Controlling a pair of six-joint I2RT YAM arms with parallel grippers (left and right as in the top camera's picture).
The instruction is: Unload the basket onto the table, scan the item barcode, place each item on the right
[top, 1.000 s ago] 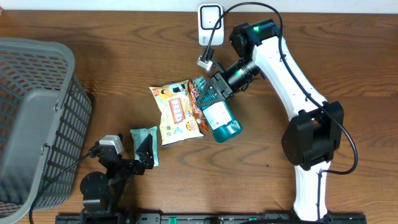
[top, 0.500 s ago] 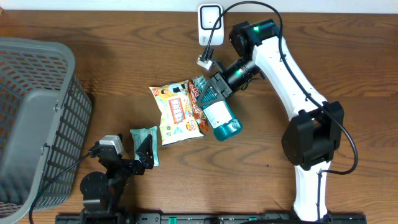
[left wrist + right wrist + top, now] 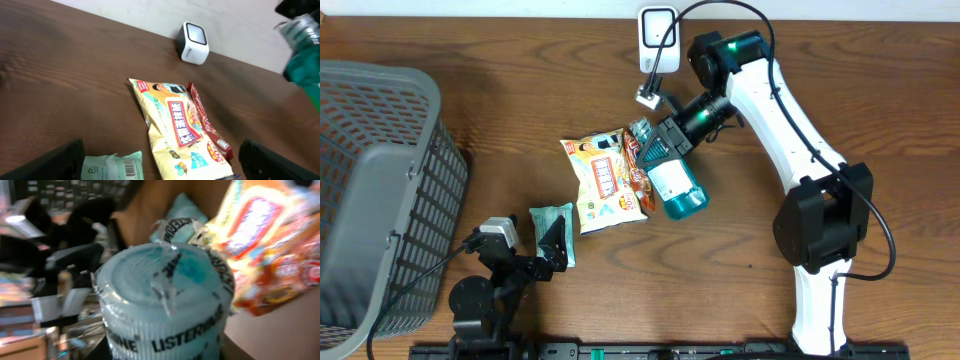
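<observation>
A teal Listerine bottle (image 3: pixel 676 190) with a white label hangs above the table, and my right gripper (image 3: pixel 658 150) is shut on it. In the right wrist view its ribbed cap (image 3: pixel 165 295) fills the frame and hides the fingers. The white barcode scanner (image 3: pixel 658 35) stands at the table's far edge, above and slightly left of the bottle; the left wrist view also shows the scanner (image 3: pixel 193 42). My left gripper (image 3: pixel 555 245) rests open near the front edge beside a green packet (image 3: pixel 542 215), holding nothing.
A yellow snack bag (image 3: pixel 605 180) and a red snack bar (image 3: pixel 638 150) lie mid-table under the bottle. A grey mesh basket (image 3: pixel 380 190) stands at the left. The right wrist camera's cable loops over the right arm.
The right gripper has carried the bottle slightly nearer the scanner. The left arm has not moved.
</observation>
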